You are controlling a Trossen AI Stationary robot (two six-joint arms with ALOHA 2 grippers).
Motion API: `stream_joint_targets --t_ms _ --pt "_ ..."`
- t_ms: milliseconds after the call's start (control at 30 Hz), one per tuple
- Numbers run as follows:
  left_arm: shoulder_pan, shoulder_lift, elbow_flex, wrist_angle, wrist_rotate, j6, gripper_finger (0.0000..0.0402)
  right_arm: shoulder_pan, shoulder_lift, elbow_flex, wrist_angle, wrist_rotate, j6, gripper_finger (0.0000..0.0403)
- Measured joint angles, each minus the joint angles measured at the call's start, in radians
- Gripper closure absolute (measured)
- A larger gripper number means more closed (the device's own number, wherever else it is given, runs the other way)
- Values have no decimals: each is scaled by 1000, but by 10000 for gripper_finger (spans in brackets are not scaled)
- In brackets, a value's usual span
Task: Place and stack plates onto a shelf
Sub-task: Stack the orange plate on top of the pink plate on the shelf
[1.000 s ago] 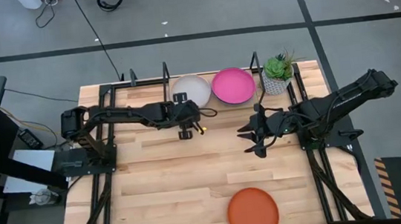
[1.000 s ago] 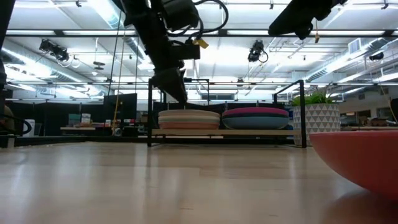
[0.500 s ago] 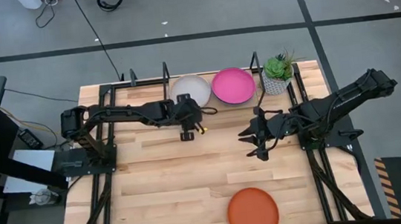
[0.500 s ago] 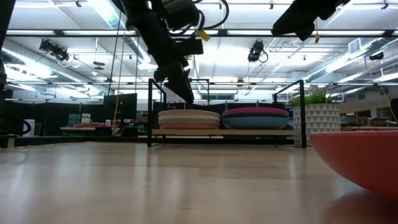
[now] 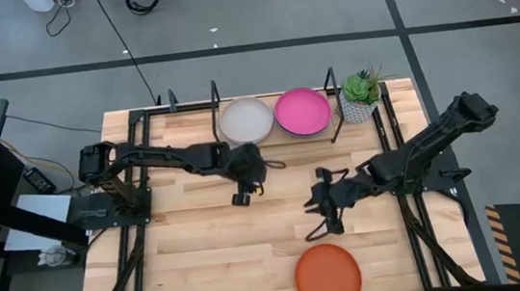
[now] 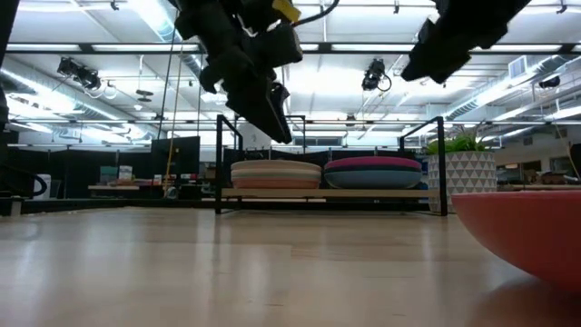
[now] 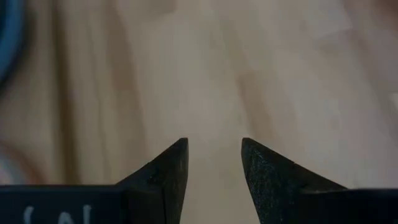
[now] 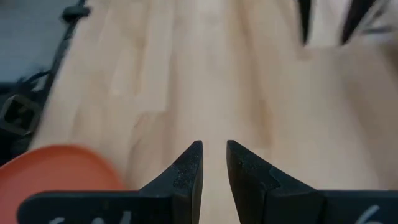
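- Wooden table (image 5: 202, 239) has much bare surface in the middle and at the near left; nothing lies between the two arms.
- At the far edge stands the shelf (image 5: 217, 121), a small black rod frame, holding two stacks of plates side by side.
- On the left stack the cream plate (image 5: 246, 120) is on top; on the right stack the magenta plate (image 5: 302, 111) is on top, with a dark teal one under it in the low view.
- The orange plate (image 5: 328, 276) lies alone at the near edge, right of centre, well apart from the shelf.
- The left end effector (image 5: 241, 194) hangs over bare wood just near of the cream stack, its fingers apart and empty.
- The right end effector (image 5: 318, 219) is above the table between the shelf and the orange plate, fingers slightly apart, holding nothing.
- A potted plant (image 5: 359, 94) stands just right of the shelf, at the far right corner.
- Long black rails (image 5: 136, 255) run along the left and right table edges.
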Motion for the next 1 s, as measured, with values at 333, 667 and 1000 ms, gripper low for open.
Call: stream_joint_targets --t_ms 333,667,1000 --pt "-126 3 0 -28 12 3 244 110 134 0 9 -136 202 325" --pt "-168 2 0 -182 9 1 244 181 330 62 -75 -224 356 325" --pt "-174 1 0 -187 9 1 244 191 362 95 -161 -230 373 325"
